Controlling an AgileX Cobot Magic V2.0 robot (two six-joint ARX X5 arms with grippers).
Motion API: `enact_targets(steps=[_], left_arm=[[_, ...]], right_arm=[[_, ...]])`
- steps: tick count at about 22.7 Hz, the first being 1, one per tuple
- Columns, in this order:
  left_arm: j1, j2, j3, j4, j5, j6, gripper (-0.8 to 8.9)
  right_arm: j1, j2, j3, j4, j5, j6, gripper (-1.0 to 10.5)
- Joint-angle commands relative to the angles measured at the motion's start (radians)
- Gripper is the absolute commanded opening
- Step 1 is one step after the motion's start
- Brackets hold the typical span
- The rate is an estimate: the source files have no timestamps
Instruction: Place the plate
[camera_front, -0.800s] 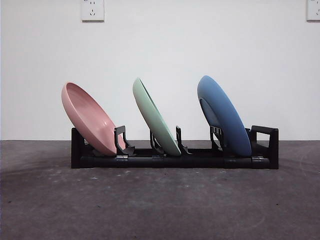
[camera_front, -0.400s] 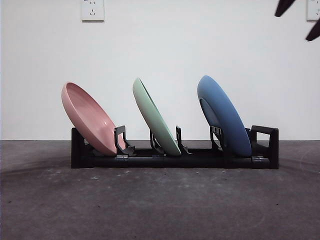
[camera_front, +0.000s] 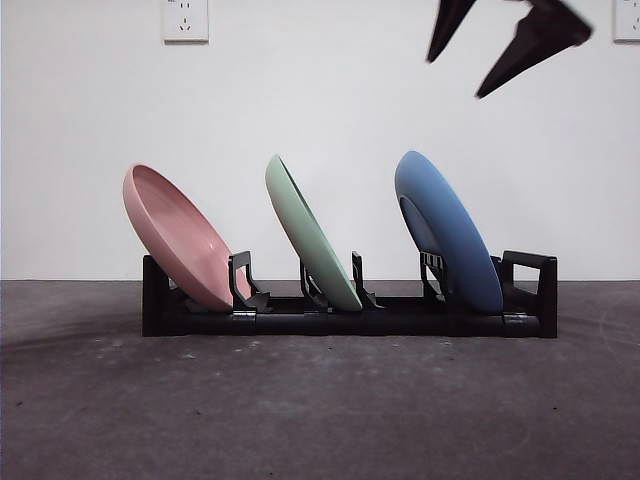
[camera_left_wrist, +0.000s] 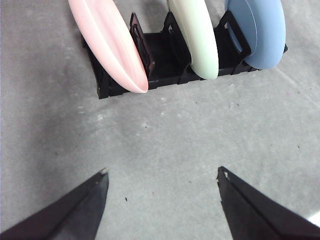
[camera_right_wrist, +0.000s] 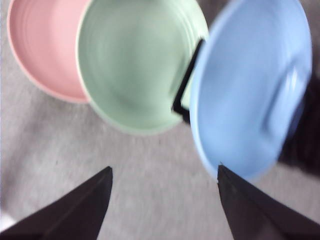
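A black rack (camera_front: 350, 318) stands on the table and holds three tilted plates: a pink plate (camera_front: 180, 237) at the left, a green plate (camera_front: 310, 232) in the middle and a blue plate (camera_front: 447, 230) at the right. My right gripper (camera_front: 455, 78) is open and empty, high above the blue plate near the top right. Its wrist view shows the blue plate (camera_right_wrist: 250, 90), the green plate (camera_right_wrist: 137, 62) and the pink plate (camera_right_wrist: 42, 47) below its gripper (camera_right_wrist: 165, 172). My left gripper (camera_left_wrist: 162, 172) is open and empty over bare table, apart from the rack (camera_left_wrist: 165, 55).
The grey table surface (camera_front: 320, 410) stretches in front of the rack. A white wall with a socket (camera_front: 185, 18) stands behind. Another socket (camera_front: 627, 20) is at the top right corner.
My right gripper has come further into the front view from the top right corner, moving left and down toward the space above the blue plate. The plates and rack have not moved.
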Motion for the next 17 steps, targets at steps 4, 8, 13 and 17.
enact_targets(steps=[4, 8, 13, 17], left_arm=[[-0.003, 0.007, 0.02, 0.013, 0.003, 0.017, 3.45], [-0.003, 0.007, 0.02, 0.013, 0.003, 0.017, 3.45], [-0.003, 0.007, 0.02, 0.013, 0.003, 0.018, 3.45], [-0.003, 0.007, 0.02, 0.014, 0.003, 0.018, 3.45]], right_arm=[[0.031, 0.165, 0.124, 0.105, 0.033, -0.003, 3.2], [0.035, 0.219, 0.126, 0.161, 0.035, 0.016, 2.8], [0.038, 0.26, 0.126, 0.169, 0.037, 0.016, 2.0], [0.038, 0.266, 0.126, 0.165, 0.04, 0.016, 0.9]])
